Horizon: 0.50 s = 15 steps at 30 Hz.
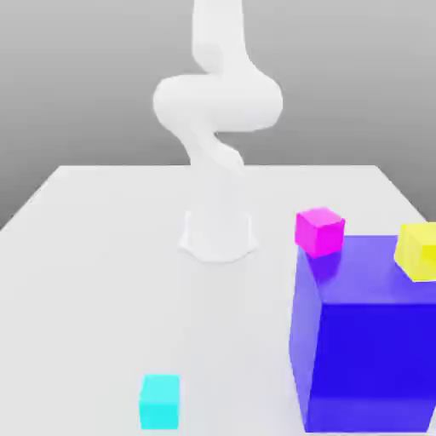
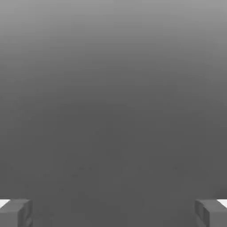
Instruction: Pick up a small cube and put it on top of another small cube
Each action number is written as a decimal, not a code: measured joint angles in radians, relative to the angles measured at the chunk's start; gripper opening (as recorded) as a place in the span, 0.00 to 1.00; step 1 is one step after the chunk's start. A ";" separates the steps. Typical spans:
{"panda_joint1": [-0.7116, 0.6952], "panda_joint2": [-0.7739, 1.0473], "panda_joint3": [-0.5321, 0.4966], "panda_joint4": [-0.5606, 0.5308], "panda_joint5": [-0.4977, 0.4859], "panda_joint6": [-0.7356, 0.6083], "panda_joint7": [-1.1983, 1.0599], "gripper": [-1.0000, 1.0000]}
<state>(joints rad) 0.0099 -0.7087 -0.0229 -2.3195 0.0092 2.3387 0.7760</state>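
No legible text, labels, brands, numbers or signs noted on any surface, either view.

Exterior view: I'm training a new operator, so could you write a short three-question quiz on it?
1. Multiple choice: which cube rests on the white table itself, near the big blue cube? A) magenta B) cyan C) yellow
2. True or false: the magenta cube and the yellow cube touch each other.
3. Fill in: in the hand view, the gripper has its two fingers spread ____.

Key: 1. B; 2. false; 3. apart
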 joint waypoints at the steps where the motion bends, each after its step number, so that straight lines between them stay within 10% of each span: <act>1: 0.004 0.039 -0.009 -0.008 0.005 0.017 -0.011 0.50; 15: 0.026 0.550 -0.109 -0.117 0.076 0.233 -0.160 0.50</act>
<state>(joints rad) 0.0355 -0.1583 -0.1317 -2.4367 0.0856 2.5716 0.6164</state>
